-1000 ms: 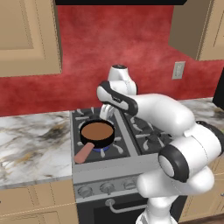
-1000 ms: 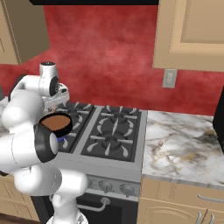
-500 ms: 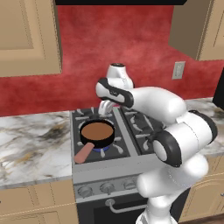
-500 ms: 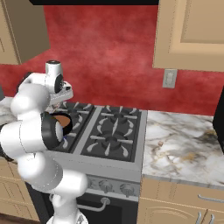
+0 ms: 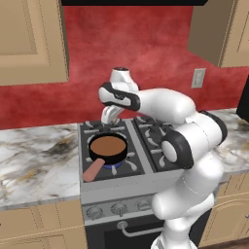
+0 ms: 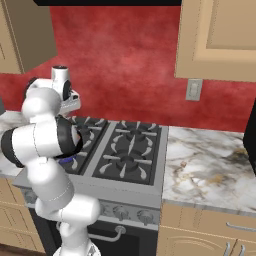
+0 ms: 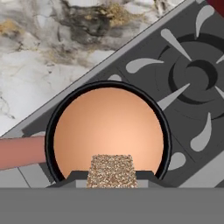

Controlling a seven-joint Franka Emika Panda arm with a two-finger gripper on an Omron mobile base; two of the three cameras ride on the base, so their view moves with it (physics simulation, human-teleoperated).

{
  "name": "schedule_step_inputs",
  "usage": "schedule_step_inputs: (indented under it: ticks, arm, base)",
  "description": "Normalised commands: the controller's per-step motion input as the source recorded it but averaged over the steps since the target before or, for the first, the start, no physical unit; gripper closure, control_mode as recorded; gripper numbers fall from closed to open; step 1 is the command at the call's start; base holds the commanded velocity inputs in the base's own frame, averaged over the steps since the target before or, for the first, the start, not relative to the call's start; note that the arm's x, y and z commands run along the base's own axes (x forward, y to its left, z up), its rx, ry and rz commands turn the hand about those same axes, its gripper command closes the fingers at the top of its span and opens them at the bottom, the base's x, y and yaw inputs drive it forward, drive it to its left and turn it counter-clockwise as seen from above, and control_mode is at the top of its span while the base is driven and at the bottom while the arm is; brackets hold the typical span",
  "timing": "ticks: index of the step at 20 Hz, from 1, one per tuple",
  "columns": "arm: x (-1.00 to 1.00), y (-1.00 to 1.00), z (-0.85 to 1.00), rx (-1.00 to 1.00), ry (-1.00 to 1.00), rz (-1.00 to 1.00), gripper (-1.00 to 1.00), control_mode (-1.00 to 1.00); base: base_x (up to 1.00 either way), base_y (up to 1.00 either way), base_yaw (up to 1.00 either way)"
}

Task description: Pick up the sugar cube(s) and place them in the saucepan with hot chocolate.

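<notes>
The gripper [image 7: 111, 175], closed on a sugar cube [image 7: 111, 171], has swung left and now hangs above the saucepan [image 5: 108, 148]; release can follow.

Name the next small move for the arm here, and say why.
Probably open the end effector and drop the cube. In the hand view the cube sits between the fingertips, with the brown liquid of the saucepan right beyond it. In the left base view the end effector hangs just above the pan's far rim.
</notes>
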Motion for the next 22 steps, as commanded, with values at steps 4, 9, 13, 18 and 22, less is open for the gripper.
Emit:
schedule_step_inputs:
  ticks: [4, 9, 13, 18, 22]
  arm:
    - [0.15, 0.03, -0.04, 0.00, 0.01, 0.00, 1.00, -1.00]
    - [0.03, 0.00, -0.34, 0.00, 0.01, 0.00, 1.00, -1.00]
    - [0.00, 0.00, -0.51, 0.00, 0.00, 0.00, 1.00, -1.00]
    - [-0.09, 0.00, -0.07, 0.00, -0.03, 0.00, 1.00, -1.00]
    - [-0.03, 0.03, 0.00, 0.00, -0.01, 0.00, 1.00, -1.00]
  base:
    - [0.00, 0.00, 0.00]
    - [0.00, 0.00, 0.00]
    - [0.00, 0.00, 0.00]
    - [0.00, 0.00, 0.00]
    - [0.00, 0.00, 0.00]
